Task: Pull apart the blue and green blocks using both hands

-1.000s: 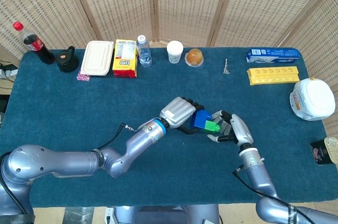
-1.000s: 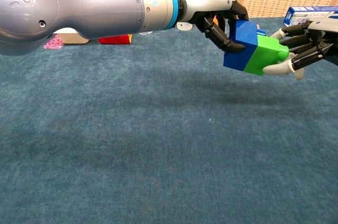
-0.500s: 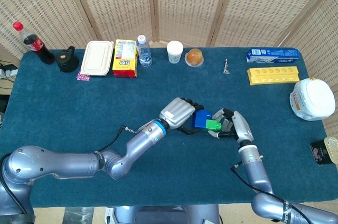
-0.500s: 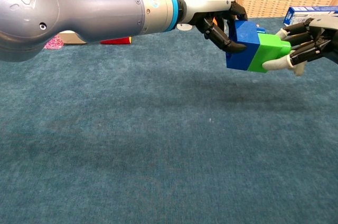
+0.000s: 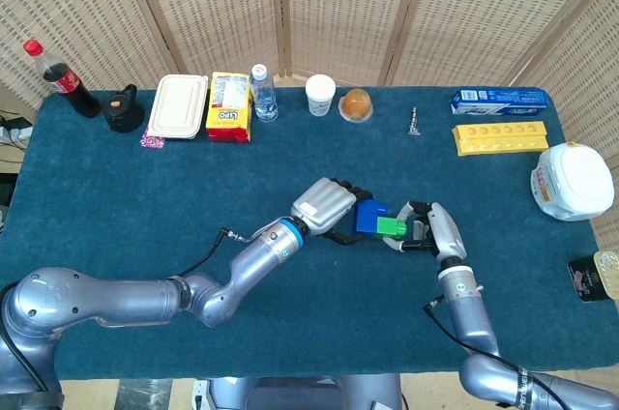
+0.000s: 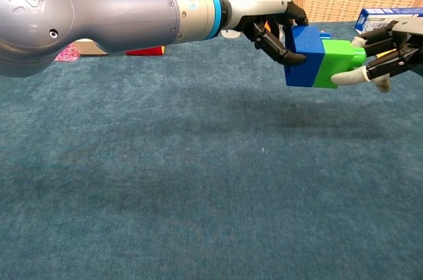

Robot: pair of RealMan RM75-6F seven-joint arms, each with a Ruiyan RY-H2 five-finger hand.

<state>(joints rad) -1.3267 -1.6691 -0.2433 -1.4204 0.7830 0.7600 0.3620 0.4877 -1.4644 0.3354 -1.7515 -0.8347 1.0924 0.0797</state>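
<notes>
Plastic, rigid and probably light, the blue block point(image 6: 304, 55) was gripped by the left hand point(image 6: 268, 19) above the table point(image 6: 165, 181). The joined green block point(image 6: 339, 62) was pinched by the right hand point(image 6: 386, 55); slipping on its smooth faces was judged likely.

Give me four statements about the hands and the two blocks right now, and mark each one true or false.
1. The left hand holds the blue block. True.
2. The green block is already separated from the blue block. False: they are joined.
3. The right hand holds the green block. True.
4. The blocks rest on the table. False: they are held in the air above it.
</notes>
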